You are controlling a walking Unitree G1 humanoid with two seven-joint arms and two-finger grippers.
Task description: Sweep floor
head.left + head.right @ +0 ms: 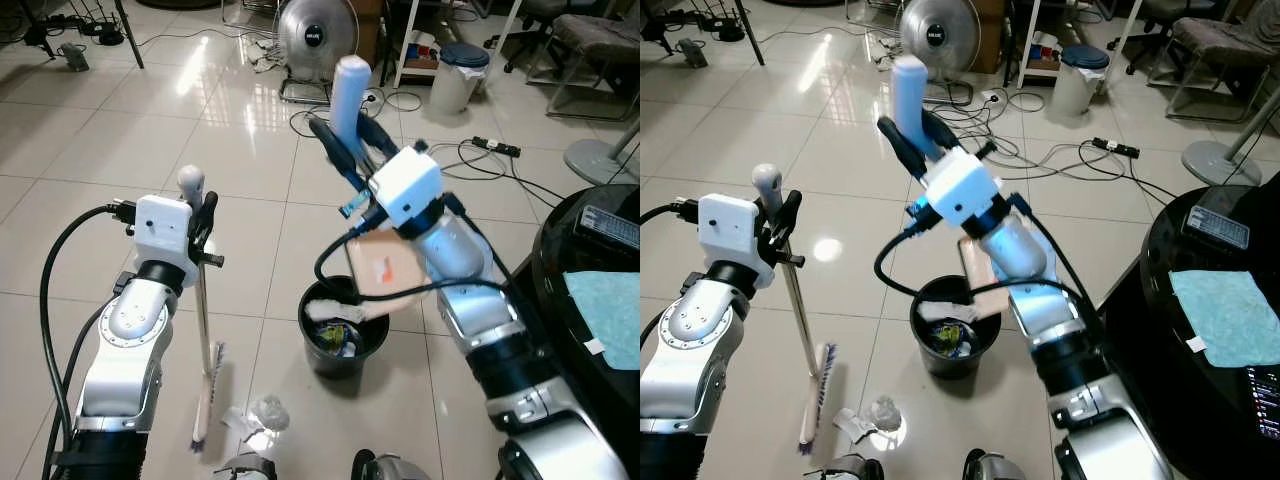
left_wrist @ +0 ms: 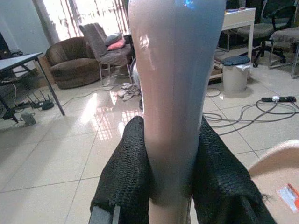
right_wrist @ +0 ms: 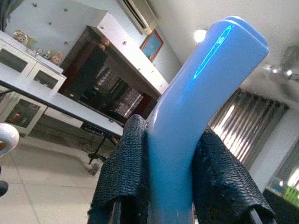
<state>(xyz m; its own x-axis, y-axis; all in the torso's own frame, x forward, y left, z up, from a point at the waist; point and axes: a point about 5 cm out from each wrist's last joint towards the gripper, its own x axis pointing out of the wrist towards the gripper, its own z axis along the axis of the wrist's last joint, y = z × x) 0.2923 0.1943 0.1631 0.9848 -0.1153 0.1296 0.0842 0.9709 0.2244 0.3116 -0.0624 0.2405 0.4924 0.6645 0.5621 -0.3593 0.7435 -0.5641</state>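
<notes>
Broom point(image 1: 205, 380) upright left of bin point(image 1: 342, 335), bristles on floor point(image 1: 90, 150), handle clamped in left tool point(image 1: 205, 215). Dustpan point(image 1: 385, 270) tilted above bin, blue handle gripped by right tool point(image 1: 345, 150). Crumpled litter point(image 1: 262, 415) on floor near bristles, beside bin.

Head pair looks forward and down from above both arms onto tiled floor; the two eyes share nearly the whole scene: black bin point(image 1: 343, 340), standing fan point(image 1: 317, 35), cables, white pedal bin point(image 1: 1080, 75), the right eye shifted slightly sideways. Left wrist camera sits very close behind its fingers point(image 2: 128, 172), facing level across the room toward sofa point(image 2: 70, 67) and the same white bin. Right wrist camera, equally close, tilts upward toward ceiling and wall air conditioner point(image 3: 140, 14).
</notes>
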